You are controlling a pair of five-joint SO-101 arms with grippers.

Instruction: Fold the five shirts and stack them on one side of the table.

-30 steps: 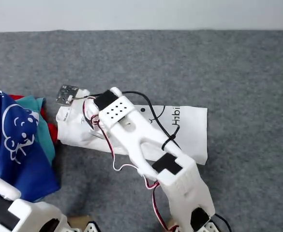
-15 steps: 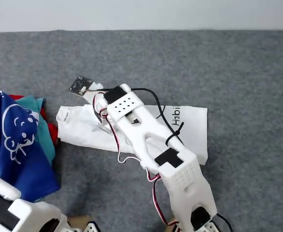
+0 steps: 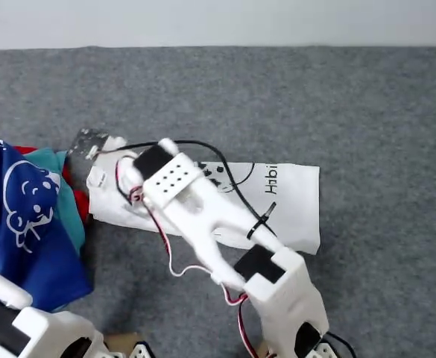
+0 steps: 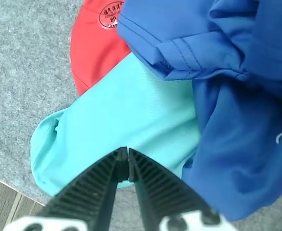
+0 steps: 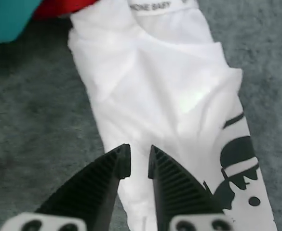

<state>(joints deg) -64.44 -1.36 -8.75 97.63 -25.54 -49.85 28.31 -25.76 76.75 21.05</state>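
Right gripper (image 5: 139,156): I see its fingers only a little apart, with a narrow gap and no cloth pinched between them. It hangs low over the white shirt (image 5: 169,96), near the collar end.
White shirt: it lies folded flat in the middle of the gray table (image 3: 352,97), with the black print facing up.
Left gripper (image 4: 127,155): I see the fingers pressed together and holding nothing, just above the teal shirt (image 4: 126,110).
Pile: it is at the left side of the high view. The blue shirt (image 3: 24,216) lies on top, the teal shirt is under it, and the red shirt (image 4: 95,43) is lowest. The pile is just beside the white shirt's collar end.
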